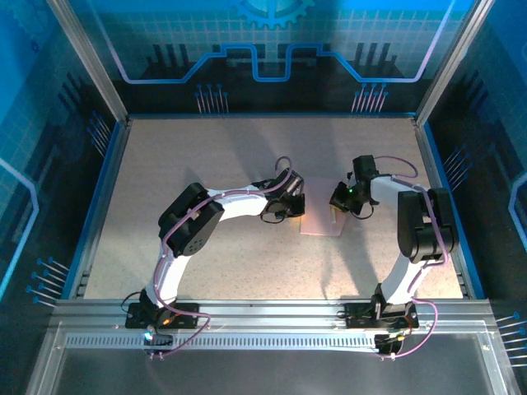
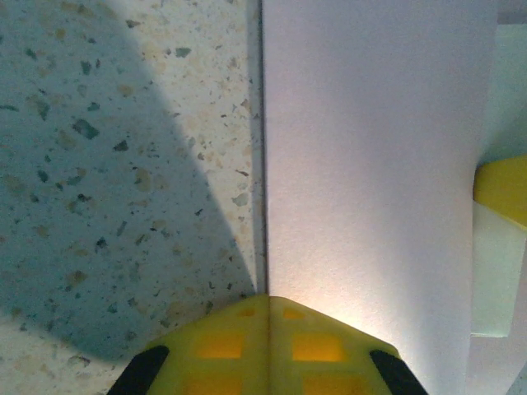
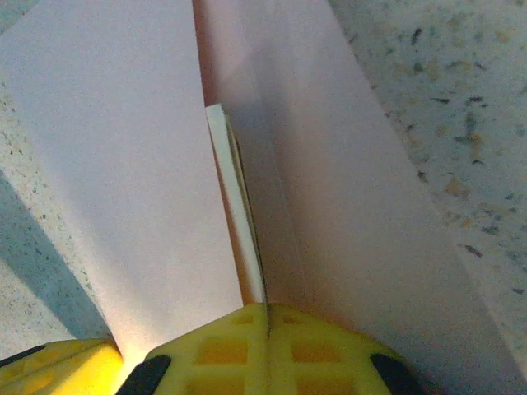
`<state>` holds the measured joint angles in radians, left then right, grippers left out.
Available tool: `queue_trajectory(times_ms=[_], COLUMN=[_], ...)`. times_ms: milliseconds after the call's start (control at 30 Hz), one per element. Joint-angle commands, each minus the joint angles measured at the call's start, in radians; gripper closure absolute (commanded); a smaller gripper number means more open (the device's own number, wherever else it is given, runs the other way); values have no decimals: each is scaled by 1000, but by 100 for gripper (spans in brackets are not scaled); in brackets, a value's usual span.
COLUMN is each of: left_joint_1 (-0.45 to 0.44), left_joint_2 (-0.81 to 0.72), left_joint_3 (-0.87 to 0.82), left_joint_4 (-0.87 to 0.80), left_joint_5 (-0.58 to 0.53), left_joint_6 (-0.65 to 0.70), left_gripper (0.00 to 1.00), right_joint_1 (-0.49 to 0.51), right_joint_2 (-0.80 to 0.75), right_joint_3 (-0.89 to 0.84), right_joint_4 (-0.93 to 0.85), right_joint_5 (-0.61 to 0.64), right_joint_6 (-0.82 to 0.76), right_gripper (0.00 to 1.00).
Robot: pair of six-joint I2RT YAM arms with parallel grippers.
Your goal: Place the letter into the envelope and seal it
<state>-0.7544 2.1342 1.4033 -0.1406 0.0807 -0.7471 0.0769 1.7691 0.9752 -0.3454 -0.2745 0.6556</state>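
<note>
Currently letter edge-on, pinched in R gripper, over envelope.

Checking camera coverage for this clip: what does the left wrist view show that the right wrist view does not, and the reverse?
Left wrist: the left gripper, shut, sits at the long outer edge of the envelope, where that edge meets the speckled table. Right wrist: the right gripper looks shut on the letter, whose thin cream edge runs along the crease between the envelope's two pink panels. Shared: the pink envelope lying on the table, and each camera's own yellow gripper shut at the bottom of the frame.
</note>
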Motion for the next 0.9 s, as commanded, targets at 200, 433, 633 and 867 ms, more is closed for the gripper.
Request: queue_trajectory(times_ms=[200, 433, 633, 867], left_joint_1=[-5, -4, -4, -3], left_joint_2=[9, 7, 6, 4], left_joint_3=[-21, -27, -33, -35], left_joint_4=[-45, -45, -39, -38], left_joint_5=[37, 34, 35, 34], left_joint_6=[-14, -14, -18, -18], left_gripper=[100, 100, 100, 100], right_joint_1=[43, 21, -11, -14], right_joint_2=[50, 8, -26, -38], right_joint_3=[30, 53, 63, 70], right_joint_4=[13, -80, -127, -149], right_joint_5=[-46, 31, 67, 98], right_joint_6=[17, -20, -56, -71], right_gripper=[98, 78, 72, 69])
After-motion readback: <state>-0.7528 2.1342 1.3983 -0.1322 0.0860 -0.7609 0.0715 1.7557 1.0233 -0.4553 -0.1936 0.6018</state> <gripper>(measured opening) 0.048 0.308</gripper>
